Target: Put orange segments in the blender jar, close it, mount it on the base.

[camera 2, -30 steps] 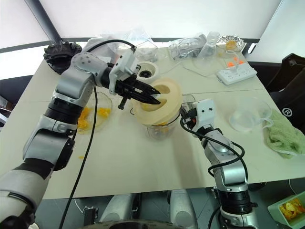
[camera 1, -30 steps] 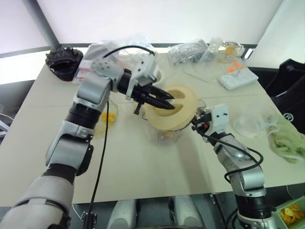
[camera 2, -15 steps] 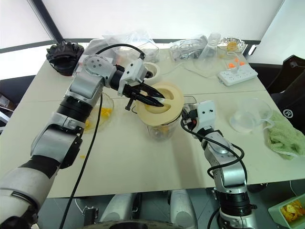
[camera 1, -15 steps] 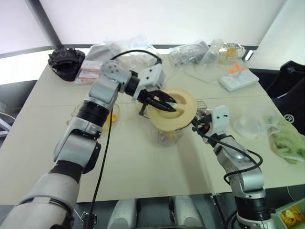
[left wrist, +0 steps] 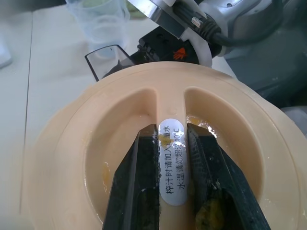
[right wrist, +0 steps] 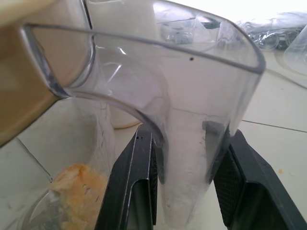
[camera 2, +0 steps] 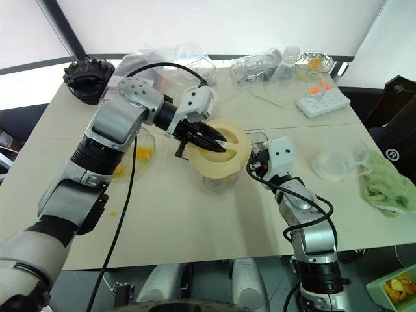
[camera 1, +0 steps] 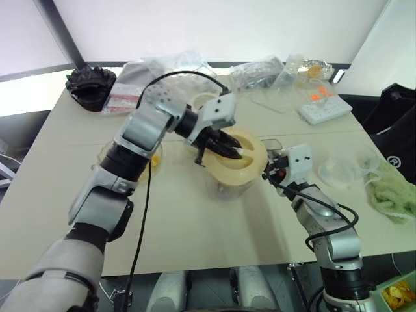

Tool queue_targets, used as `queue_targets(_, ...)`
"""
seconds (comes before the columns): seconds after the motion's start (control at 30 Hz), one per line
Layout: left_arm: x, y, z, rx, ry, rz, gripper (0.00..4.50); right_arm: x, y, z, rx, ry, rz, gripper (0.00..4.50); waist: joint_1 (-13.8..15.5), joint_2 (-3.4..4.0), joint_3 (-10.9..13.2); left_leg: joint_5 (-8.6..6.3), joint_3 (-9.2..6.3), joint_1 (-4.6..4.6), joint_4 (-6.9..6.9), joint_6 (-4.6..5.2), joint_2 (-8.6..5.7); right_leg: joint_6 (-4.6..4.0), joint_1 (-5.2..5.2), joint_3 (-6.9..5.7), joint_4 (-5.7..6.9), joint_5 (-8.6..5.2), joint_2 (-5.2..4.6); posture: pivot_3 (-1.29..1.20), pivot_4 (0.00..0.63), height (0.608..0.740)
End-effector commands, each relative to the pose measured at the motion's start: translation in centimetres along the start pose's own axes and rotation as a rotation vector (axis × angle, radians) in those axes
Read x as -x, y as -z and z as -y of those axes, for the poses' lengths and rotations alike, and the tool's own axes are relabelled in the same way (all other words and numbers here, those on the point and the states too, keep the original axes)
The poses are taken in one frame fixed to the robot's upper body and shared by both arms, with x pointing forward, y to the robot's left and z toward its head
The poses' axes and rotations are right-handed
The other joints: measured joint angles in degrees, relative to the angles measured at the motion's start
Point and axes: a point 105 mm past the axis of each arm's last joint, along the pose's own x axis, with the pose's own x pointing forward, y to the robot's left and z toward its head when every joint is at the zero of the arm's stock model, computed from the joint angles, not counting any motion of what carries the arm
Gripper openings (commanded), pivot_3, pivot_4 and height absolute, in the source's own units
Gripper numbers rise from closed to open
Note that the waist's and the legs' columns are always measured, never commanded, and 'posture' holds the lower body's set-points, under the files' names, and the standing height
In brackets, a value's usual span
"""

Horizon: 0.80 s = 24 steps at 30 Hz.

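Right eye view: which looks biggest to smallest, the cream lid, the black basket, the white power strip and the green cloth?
1. The cream lid, held on the blender jar by the left gripper.
2. The green cloth, partly cut off at the edge.
3. The black basket.
4. The white power strip.

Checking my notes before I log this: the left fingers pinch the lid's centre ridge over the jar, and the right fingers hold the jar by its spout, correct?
Not the spout. The right wrist view shows the right fingers clamped on the blender jar's side handle. The left fingers do pinch the lid's centre ridge.
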Motion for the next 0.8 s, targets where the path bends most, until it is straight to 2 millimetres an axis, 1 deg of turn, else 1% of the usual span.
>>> queue_targets(0.03, -2.6, 3.6, -0.7, 0.213, -0.12, -0.157, 0.27, 0.0, -3.5, -0.4, 0.025, -0.015, 0.136, 0.97, 0.2, 0.0, 0.0, 0.0, -0.03, 0.04, 0.0, 0.0, 0.01, 0.01, 0.08, -0.03, -0.03, -0.02, -0.01, 0.0, 0.15, 0.74)
queue_targets(0.1, -2.7, 3.5, -1.2, 0.26, -0.175, -0.158, 0.27, 0.0, -3.5, -0.4, 0.024, -0.014, 0.136, 0.97, 0.5, 0.01, 0.0, 0.0, -0.06, 0.07, 0.03, 0.0, -0.01, 0.02, 0.2, -0.08, -0.07, -0.03, -0.02, 0.0, 0.15, 0.74)
queue_targets(0.2, -1.9, 3.4, -2.1, 0.41, -0.313, -0.178, 0.27, 0.1, -3.5, -0.5, 0.017, -0.008, 0.137, 0.97, 1.1, 0.03, 0.0, 0.0, -0.11, 0.08, 0.06, 0.0, -0.01, 0.06, 0.28, -0.06, -0.13, -0.06, -0.09, 0.0, 0.15, 0.74)
queue_targets(0.27, -1.6, 3.4, -2.3, 0.477, -0.365, -0.182, 0.27, 0.0, -3.5, -0.6, 0.016, -0.009, 0.137, 0.97, 1.3, 0.03, 0.0, 0.0, -0.13, 0.08, 0.07, 0.0, -0.02, 0.07, 0.29, -0.04, -0.15, -0.06, -0.09, 0.0, 0.15, 0.74)
queue_targets(0.43, -1.2, 3.3, -2.2, 0.573, -0.423, -0.185, 0.27, -0.2, -3.6, -0.5, 0.021, -0.014, 0.139, 0.97, 1.4, 0.04, 0.0, 0.0, -0.14, 0.08, 0.06, 0.0, -0.02, 0.1, 0.27, -0.05, -0.16, -0.07, -0.09, 0.0, 0.15, 0.74)
queue_targets(0.5, -1.1, 3.1, -2.0, 0.649, -0.416, -0.172, 0.27, -0.3, -3.6, -0.5, 0.023, -0.015, 0.139, 0.97, 1.4, 0.04, 0.0, 0.0, -0.15, 0.08, 0.06, -0.01, -0.03, 0.1, 0.27, -0.05, -0.16, -0.06, -0.09, 0.0, 0.15, 0.74)
queue_targets(0.67, -0.8, 2.6, -2.3, 0.676, -0.437, -0.15, 0.27, -0.3, -3.6, -0.5, 0.011, -0.018, 0.139, 0.97, 1.3, 0.04, 0.0, -0.01, -0.15, 0.08, 0.03, -0.01, -0.02, 0.12, 0.25, -0.05, -0.17, -0.08, -0.09, 0.0, 0.15, 0.74)
queue_targets(0.8, -0.3, 1.8, -2.7, 0.611, -0.452, -0.101, 0.27, -0.3, -3.4, -0.6, 0.018, -0.027, 0.134, 0.97, 1.1, 0.05, 0.0, -0.01, -0.15, 0.07, -0.05, -0.01, -0.02, 0.13, 0.21, -0.05, -0.19, -0.08, -0.09, 0.0, 0.15, 0.74)
